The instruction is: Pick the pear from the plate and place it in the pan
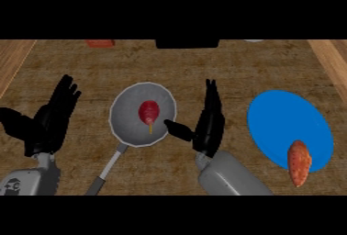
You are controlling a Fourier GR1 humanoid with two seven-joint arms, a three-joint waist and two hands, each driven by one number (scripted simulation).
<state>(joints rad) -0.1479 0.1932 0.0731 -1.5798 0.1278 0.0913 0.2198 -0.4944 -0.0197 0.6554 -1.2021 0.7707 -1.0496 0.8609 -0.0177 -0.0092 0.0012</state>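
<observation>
A: Where's the pear (149, 111) rn?

B: In the pan (129, 126), lying about mid-pan, stem end toward the handle (107, 170). Dark red thing, not on the plate (281, 119) at all.

A: So job's done?

B: Looks done to me, judging by how it lies. The plate's blue, toward the counter's (203, 64) right edge, and there's an orange-brown veg (299, 163), sweet potato prob, sitting at its near rim. Not the task's thing, I'd guess it's just a decoy.

A: And the hands?

B: Right hand (207, 124) is between pan and plate, just beside the pan's right rim. Fingers straight, pointing to the far edge, thumb sticking out toward the pan. Spread, holding nothing, which fits a hand that's let go imo.

A: Left?

B: Left hand (51, 121) is by the counter's left edge, fingers up and relaxed, also empty. Resting, well apart from the pan.

A: Anything else?

B: Far edge has a reddish bit (100, 43) and a black block (187, 43), can't tell what they are.
</observation>
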